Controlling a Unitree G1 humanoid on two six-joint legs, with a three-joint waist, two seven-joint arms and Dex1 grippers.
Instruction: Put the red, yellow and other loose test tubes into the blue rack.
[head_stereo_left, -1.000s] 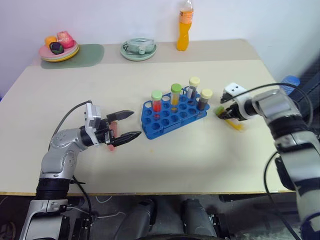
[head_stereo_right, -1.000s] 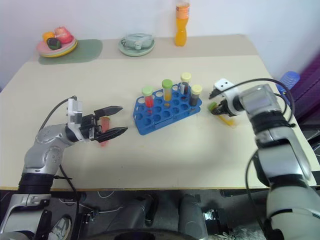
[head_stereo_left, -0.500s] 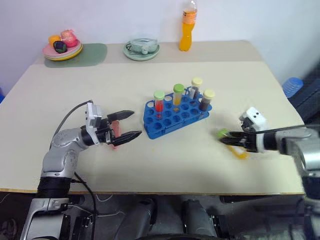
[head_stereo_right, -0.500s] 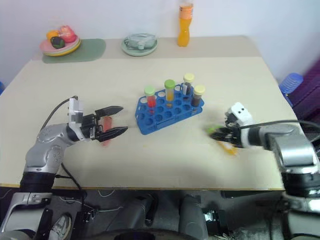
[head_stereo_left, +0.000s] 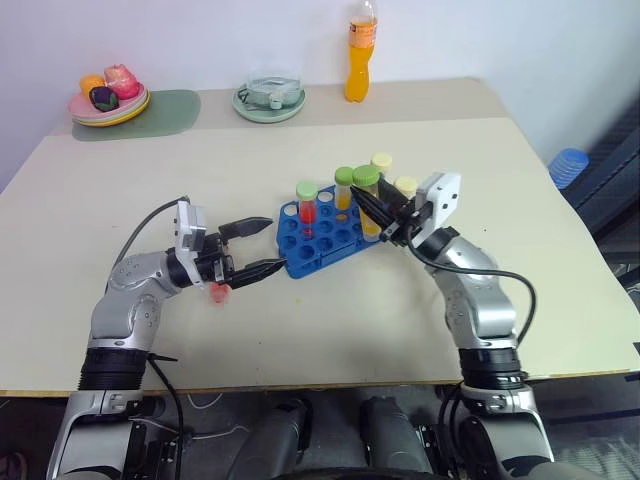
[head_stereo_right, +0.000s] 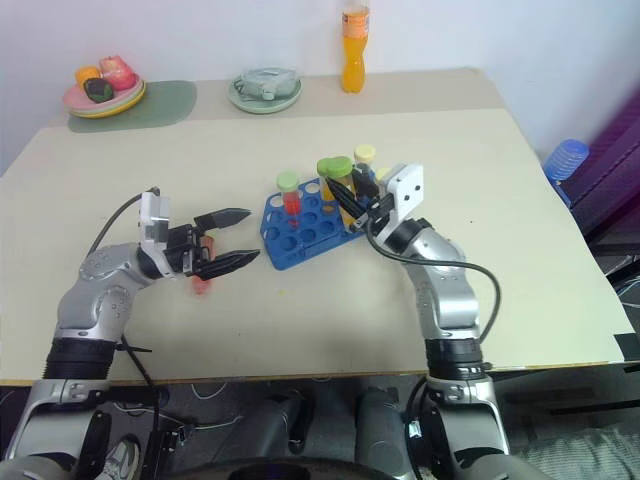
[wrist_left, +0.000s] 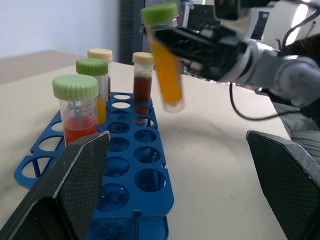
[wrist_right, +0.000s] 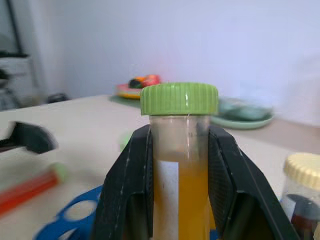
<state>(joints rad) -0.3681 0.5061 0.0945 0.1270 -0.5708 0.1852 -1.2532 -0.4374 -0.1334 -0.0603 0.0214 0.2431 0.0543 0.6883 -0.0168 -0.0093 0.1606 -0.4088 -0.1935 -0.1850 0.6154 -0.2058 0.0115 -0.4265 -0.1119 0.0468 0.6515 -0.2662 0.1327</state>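
The blue rack (head_stereo_left: 318, 240) stands at mid-table with several capped tubes upright in it, among them a brown tube (wrist_left: 142, 87) with a tan cap. My right gripper (head_stereo_left: 368, 205) is shut on the yellow-orange tube (wrist_right: 180, 165) with the green cap and holds it tilted just above the rack's right part. The red tube (head_stereo_left: 218, 292) lies flat on the table below my left gripper (head_stereo_left: 272, 243). That gripper is open, holds nothing, and points at the rack's left end from a short way off.
A tall orange drink bottle (head_stereo_left: 358, 62), a pale green dish (head_stereo_left: 268, 98) and a plate of toy fruit (head_stereo_left: 106, 98) on a green mat stand along the far edge. Bare tabletop lies in front of the rack and to its right.
My right arm has swung in from the table's right side, carrying the yellow-orange tube to above the rack. The left gripper stayed put. The camera view has shifted slightly.
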